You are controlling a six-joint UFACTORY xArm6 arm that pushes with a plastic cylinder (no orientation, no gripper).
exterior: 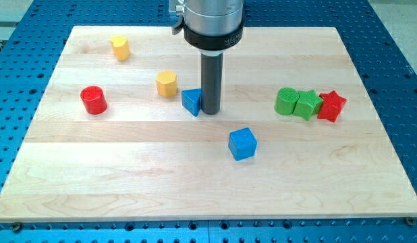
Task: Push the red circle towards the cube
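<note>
Eight blocks lie on the board (195,189). My tip (210,111) touches the blue triangle (191,101), well right of the red circle (94,100). The blue cube (242,144) sits lower right; no fingers exist here to open or close.

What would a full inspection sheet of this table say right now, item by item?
Surface: wooden board on a blue perforated table.
Job's things: red cylinder near the view's left; blue cube below centre, far apart.
Clutter: blue triangular block, two yellow blocks, green cylinder, green star and red star clustered at the view's right.
Grippers: none; my tip stands right beside the blue triangular block.
Cables: nothing seen.
Surroundings: nothing seen beyond the table.
</note>
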